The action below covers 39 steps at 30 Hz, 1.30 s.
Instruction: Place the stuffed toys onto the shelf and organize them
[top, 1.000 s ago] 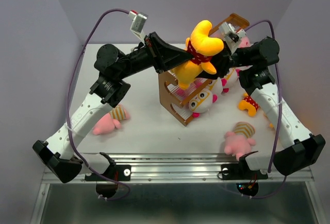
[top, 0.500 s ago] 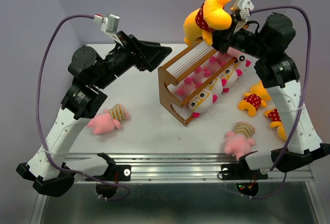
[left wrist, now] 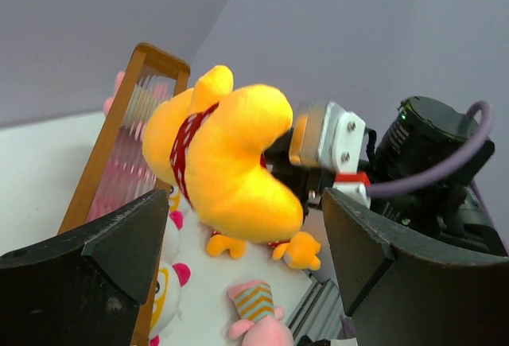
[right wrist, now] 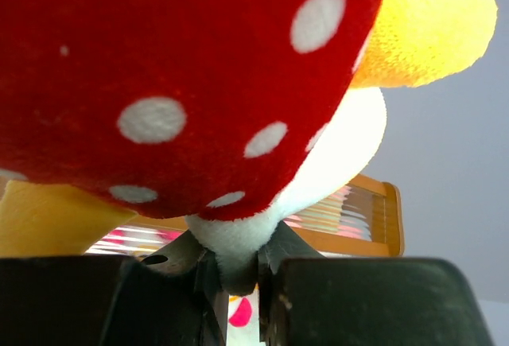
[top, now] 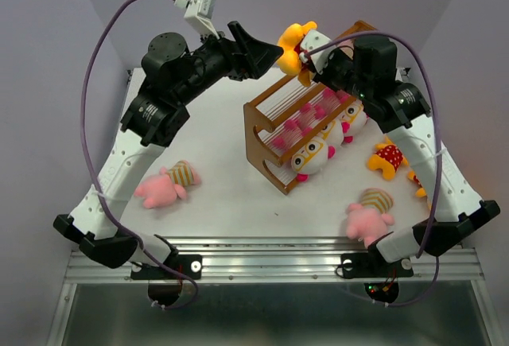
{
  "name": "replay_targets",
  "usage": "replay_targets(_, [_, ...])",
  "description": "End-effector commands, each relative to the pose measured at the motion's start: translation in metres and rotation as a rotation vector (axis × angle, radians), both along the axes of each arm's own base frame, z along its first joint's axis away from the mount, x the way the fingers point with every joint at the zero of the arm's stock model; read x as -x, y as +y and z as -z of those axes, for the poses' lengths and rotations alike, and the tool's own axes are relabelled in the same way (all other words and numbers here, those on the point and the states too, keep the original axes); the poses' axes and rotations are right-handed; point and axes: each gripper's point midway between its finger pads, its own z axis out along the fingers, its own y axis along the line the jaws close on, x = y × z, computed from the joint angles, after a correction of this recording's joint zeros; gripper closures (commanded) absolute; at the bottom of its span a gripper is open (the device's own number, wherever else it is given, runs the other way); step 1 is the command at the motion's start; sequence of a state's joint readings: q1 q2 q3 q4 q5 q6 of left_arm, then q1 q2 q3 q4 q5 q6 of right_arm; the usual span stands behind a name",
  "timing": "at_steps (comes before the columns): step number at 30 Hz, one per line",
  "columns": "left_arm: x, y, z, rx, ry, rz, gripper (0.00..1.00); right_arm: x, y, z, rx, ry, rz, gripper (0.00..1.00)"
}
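From above, holds yellow-orange plush toy in red polka-dot clothing (top: 290,44) clamped in right gripper (top: 312,58) over far top end of orange-brown wooden two-tier shelf (top: 266,151), likely for handing to left gripper (top: 258,44) spread wide beside; left wrist view, faces that toy, empty; right wrist view, pinches white fabric above shelf.

White table (top: 231,195), wooden shelf (top: 262,135) at centre, pink toy (top: 165,187) left, second pink toy (top: 367,217) front right, yellow toys (top: 387,158) far right.
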<state>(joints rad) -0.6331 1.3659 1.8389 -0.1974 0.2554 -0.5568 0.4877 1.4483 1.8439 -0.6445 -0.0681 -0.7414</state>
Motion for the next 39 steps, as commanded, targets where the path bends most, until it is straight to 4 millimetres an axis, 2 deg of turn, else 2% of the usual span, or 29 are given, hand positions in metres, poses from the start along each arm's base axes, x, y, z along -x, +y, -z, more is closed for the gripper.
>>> replay_targets(1, [0.005, 0.0, -0.033, 0.024, -0.086, 0.014, 0.11, 0.009, -0.013, -0.027, 0.08, -0.129, 0.045, 1.0])
replay_targets(3, [-0.008, -0.008, -0.018, -0.019, -0.05, 0.011, 0.11, 0.009, -0.012, -0.027, 0.08, -0.127, 0.042, 1.0])
replay_targets(4, [-0.009, -0.009, -0.019, -0.024, -0.048, 0.007, 0.11, 0.011, -0.012, -0.028, 0.077, -0.129, 0.036, 1.0])
replay_targets(7, [-0.021, -0.015, -0.001, -0.066, -0.004, 0.002, 0.12, 0.012, -0.01, -0.032, 0.062, -0.136, 0.03, 0.99])
replay_targets(10, [-0.024, -0.018, 0.007, -0.089, 0.011, 0.004, 0.21, 0.014, -0.009, -0.035, 0.047, -0.138, 0.02, 1.0])
replay_targets(14, [-0.027, -0.02, 0.015, -0.103, 0.018, 0.006, 0.42, 0.022, -0.003, -0.041, 0.011, -0.139, -0.023, 1.0])
replay_targets(15, [-0.026, -0.021, 0.011, -0.097, 0.003, 0.012, 0.57, 0.027, -0.002, -0.043, -0.003, -0.138, -0.036, 1.0])
replay_targets(17, [-0.026, -0.023, 0.014, -0.097, 0.002, 0.019, 0.81, 0.035, 0.006, -0.045, -0.034, -0.128, -0.087, 0.99])
replay_targets(18, [-0.024, -0.022, 0.01, -0.089, -0.016, 0.023, 1.0, 0.044, 0.013, -0.044, -0.047, -0.112, -0.144, 0.99])
replay_targets(20, [-0.023, -0.021, 0.013, -0.099, -0.021, 0.025, 1.0, 0.053, 0.017, -0.045, -0.073, -0.1, -0.182, 0.98])
replay_targets(22, [-0.013, -0.014, 0.005, -0.102, -0.078, 0.039, 1.0, 0.061, 0.021, -0.048, -0.115, -0.088, -0.21, 0.98])
replay_targets(24, [-0.005, -0.001, 0.006, -0.105, -0.122, 0.033, 1.0, 0.065, 0.023, -0.049, -0.142, -0.072, -0.216, 0.98])
replay_targets(25, [-0.007, 0.003, 0.021, -0.13, -0.114, 0.03, 1.0, 0.067, 0.025, -0.049, -0.15, -0.067, -0.235, 0.98])
replay_targets(26, [0.005, 0.013, 0.015, -0.122, -0.145, 0.046, 1.0, 0.068, 0.024, -0.05, -0.164, -0.06, -0.234, 0.97])
replay_targets(28, [0.006, 0.029, 0.014, -0.112, -0.188, 0.045, 1.0, 0.071, 0.025, -0.052, -0.183, -0.05, -0.254, 0.95])
replay_targets(29, [0.005, 0.032, 0.028, -0.121, -0.173, 0.061, 1.0, 0.073, 0.026, -0.054, -0.191, -0.051, -0.264, 0.88])
replay_targets(30, [0.022, 0.037, 0.015, -0.095, -0.237, 0.108, 1.0, 0.076, 0.028, -0.054, -0.206, -0.041, -0.275, 0.8])
replay_targets(31, [0.022, 0.045, 0.02, -0.08, -0.23, 0.11, 1.0, 0.082, 0.032, -0.056, -0.217, -0.034, -0.307, 0.48])
replay_targets(32, [0.025, 0.048, 0.02, -0.071, -0.24, 0.128, 1.0, 0.084, 0.03, -0.057, -0.23, -0.028, -0.311, 0.36])
replay_targets(33, [0.031, 0.051, 0.016, -0.064, -0.279, 0.169, 1.0, 0.089, 0.035, -0.058, -0.236, -0.024, -0.347, 0.29])
replay_targets(35, [0.039, 0.053, 0.02, -0.052, -0.277, 0.215, 1.0, 0.096, 0.039, -0.056, -0.236, -0.018, -0.39, 0.15])
replay_targets(36, [0.049, 0.053, 0.017, -0.053, -0.319, 0.266, 1.0, 0.103, 0.042, -0.058, -0.238, -0.022, -0.428, 0.12])
replay_targets(38, [0.051, 0.062, 0.019, -0.065, -0.338, 0.281, 1.0, 0.112, 0.045, -0.058, -0.237, -0.023, -0.47, 0.06])
replay_targets(39, [0.059, 0.062, 0.02, -0.076, -0.365, 0.33, 1.0, 0.116, 0.045, -0.055, -0.236, -0.018, -0.49, 0.05])
